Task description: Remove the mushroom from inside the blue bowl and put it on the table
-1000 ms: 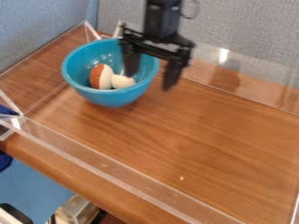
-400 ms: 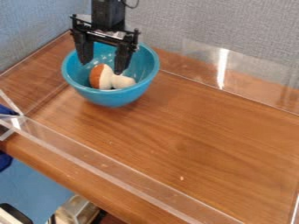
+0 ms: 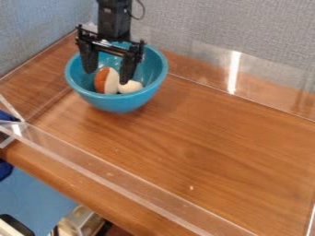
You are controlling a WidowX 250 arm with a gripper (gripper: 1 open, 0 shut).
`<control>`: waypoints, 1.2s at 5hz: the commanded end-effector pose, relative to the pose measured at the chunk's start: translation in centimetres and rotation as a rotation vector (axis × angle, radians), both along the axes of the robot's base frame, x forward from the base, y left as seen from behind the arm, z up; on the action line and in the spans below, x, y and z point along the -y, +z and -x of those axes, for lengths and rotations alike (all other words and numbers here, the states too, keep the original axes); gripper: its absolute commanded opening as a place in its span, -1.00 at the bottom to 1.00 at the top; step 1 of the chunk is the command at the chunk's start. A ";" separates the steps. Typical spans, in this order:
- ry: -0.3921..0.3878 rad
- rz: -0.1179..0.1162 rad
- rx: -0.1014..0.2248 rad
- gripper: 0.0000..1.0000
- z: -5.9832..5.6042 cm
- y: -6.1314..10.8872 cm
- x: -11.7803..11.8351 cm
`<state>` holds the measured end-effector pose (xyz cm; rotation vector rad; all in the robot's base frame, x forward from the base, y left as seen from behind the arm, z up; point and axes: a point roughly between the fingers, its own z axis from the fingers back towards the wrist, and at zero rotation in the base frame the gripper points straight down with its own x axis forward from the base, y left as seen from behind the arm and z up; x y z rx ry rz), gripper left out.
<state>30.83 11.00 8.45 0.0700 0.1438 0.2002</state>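
The bowl [image 3: 114,81] was a glossy turquoise blue. Inside it, the mushroom [image 3: 118,83] showed a cream-white stem and an orange-brown cap. The gripper [image 3: 110,64] was black all over, its arm as well. The bench [image 3: 197,129] was reddish-brown polished wood with a darker streaked grain. Its low walls [image 3: 99,166] were clear, with pale edges. The backdrop [image 3: 246,28] behind was a flecked grey-blue.
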 end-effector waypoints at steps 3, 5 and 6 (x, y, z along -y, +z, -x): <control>0.013 -0.039 0.021 1.00 -2.0 -0.7 -0.8; 0.021 -0.040 0.017 -1.00 -2.0 -0.9 -0.8; 0.020 -0.040 0.039 -1.00 -2.0 0.1 -0.7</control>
